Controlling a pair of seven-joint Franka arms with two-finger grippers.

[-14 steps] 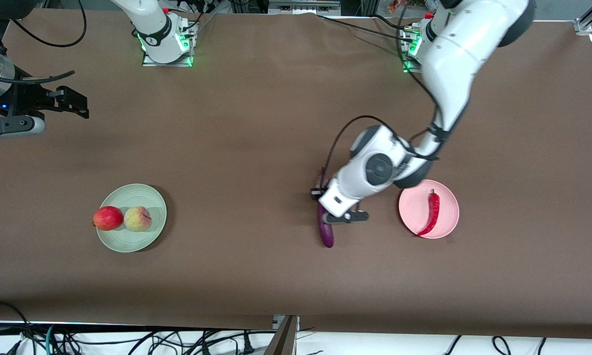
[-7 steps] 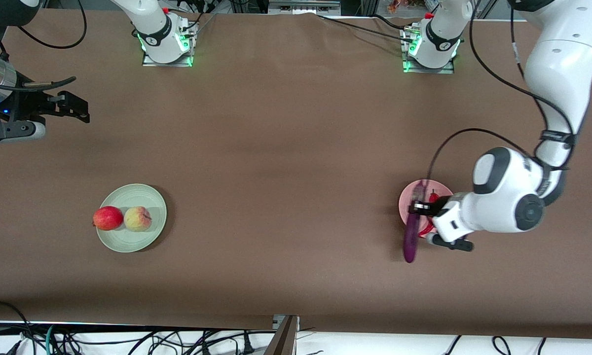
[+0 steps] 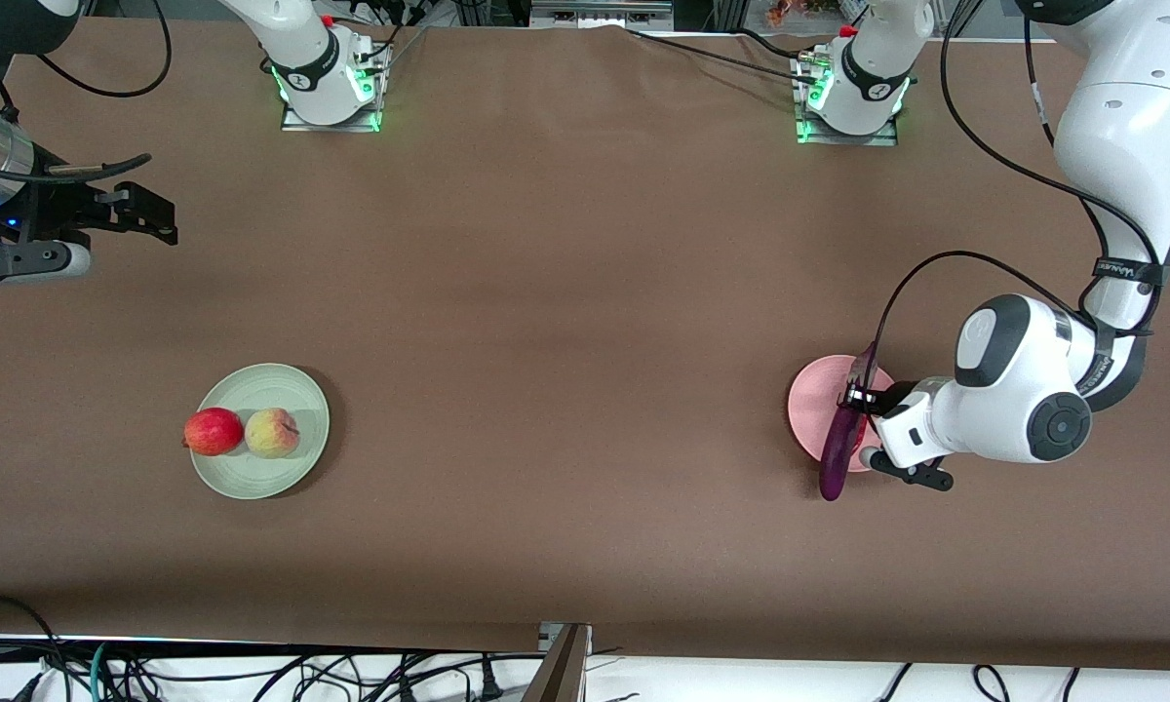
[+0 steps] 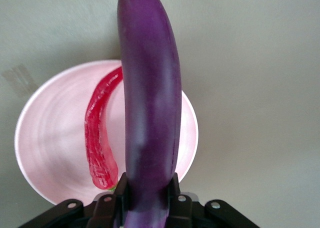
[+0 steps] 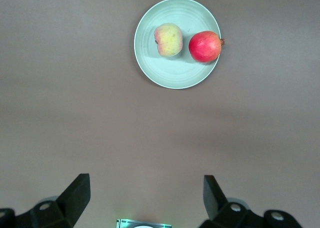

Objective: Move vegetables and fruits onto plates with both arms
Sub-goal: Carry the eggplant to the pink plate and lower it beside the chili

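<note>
My left gripper (image 3: pixel 862 402) is shut on the long purple eggplant (image 3: pixel 837 458) and holds it over the pink plate (image 3: pixel 809 409). In the left wrist view the fingers (image 4: pixel 172 188) clamp the eggplant (image 4: pixel 150 88) near its stem end. The red chili (image 4: pixel 100 138) lies on the pink plate (image 4: pixel 50 138) below it. The chili is mostly hidden in the front view. The red pomegranate (image 3: pixel 213 431) and the peach (image 3: pixel 272 433) sit on the pale green plate (image 3: pixel 253 385). My right gripper (image 3: pixel 146 212) waits open and empty over the right arm's end of the table; it also shows in the right wrist view (image 5: pixel 145 193).
The right wrist view shows the green plate (image 5: pixel 175 76) with the peach (image 5: pixel 168 39) and the pomegranate (image 5: pixel 205 46). The arm bases (image 3: pixel 327 88) (image 3: pixel 853 83) stand along the table's edge farthest from the front camera. Cables (image 3: pixel 253 673) lie along the nearest edge.
My left arm has carried the eggplant from the middle of the table toward its own end, to over the pink plate. The right arm has barely moved.
</note>
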